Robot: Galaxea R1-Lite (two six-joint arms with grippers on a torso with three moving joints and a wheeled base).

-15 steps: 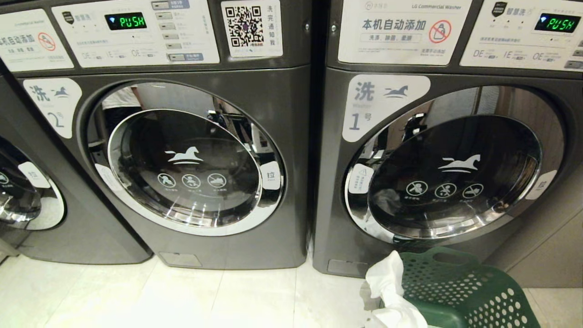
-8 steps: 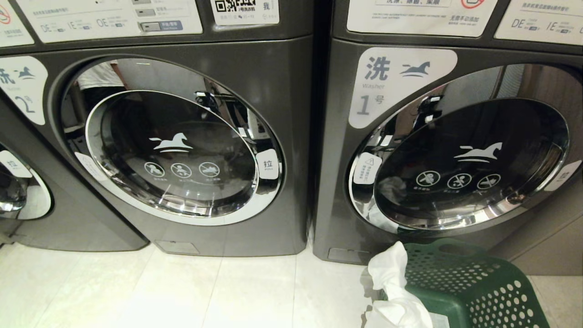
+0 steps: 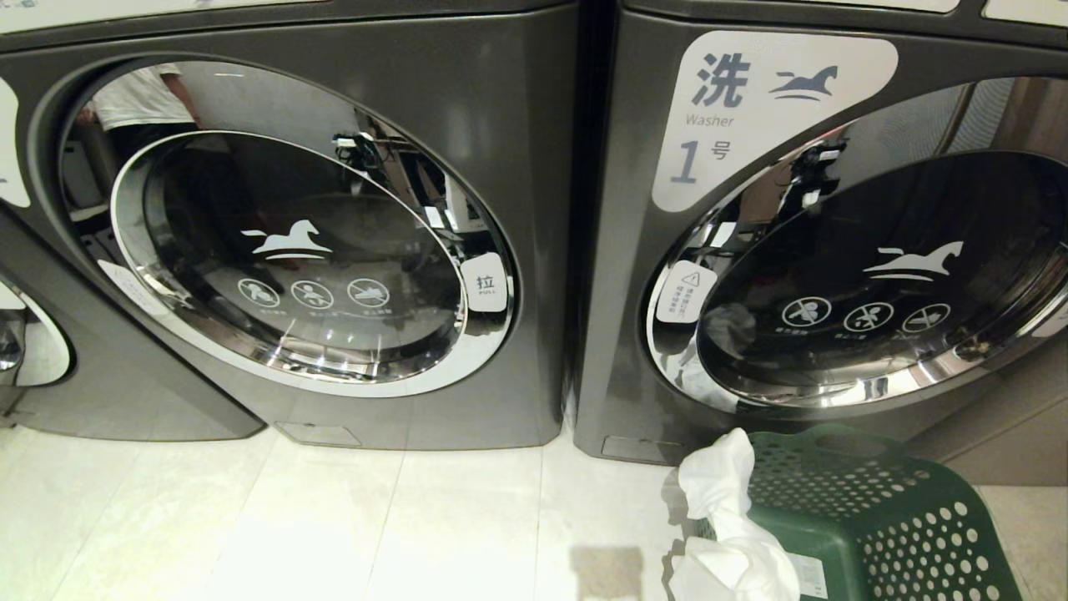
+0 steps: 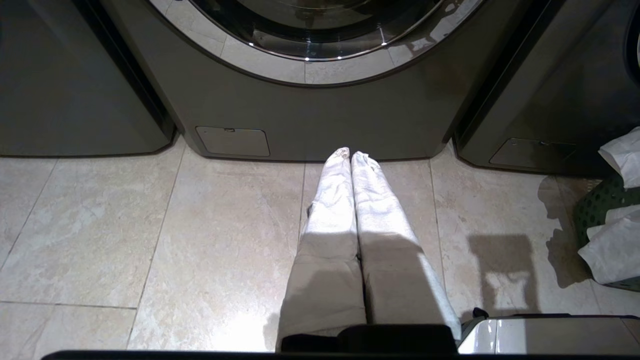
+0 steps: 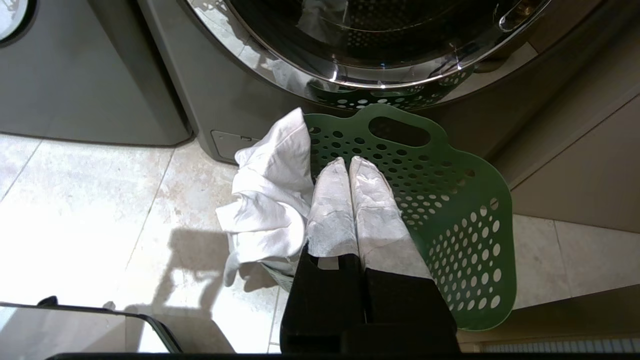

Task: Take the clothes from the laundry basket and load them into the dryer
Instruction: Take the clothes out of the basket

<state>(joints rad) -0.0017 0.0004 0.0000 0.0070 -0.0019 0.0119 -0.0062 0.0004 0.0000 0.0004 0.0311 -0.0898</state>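
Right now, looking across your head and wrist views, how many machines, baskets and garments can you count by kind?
Dark grey front-load washers with round chrome-ringed doors: 3 (number 1, its middle neighbour, and a third cut off at the left edge)
Green perforated plastic laundry basket: 1
White crumpled cloth draped over the basket's rim: 1
Total: 5

The laundry basket (image 3: 868, 526) sits before the right-hand machine (image 3: 834, 250), clothes (image 3: 726, 517) draped over its left rim.
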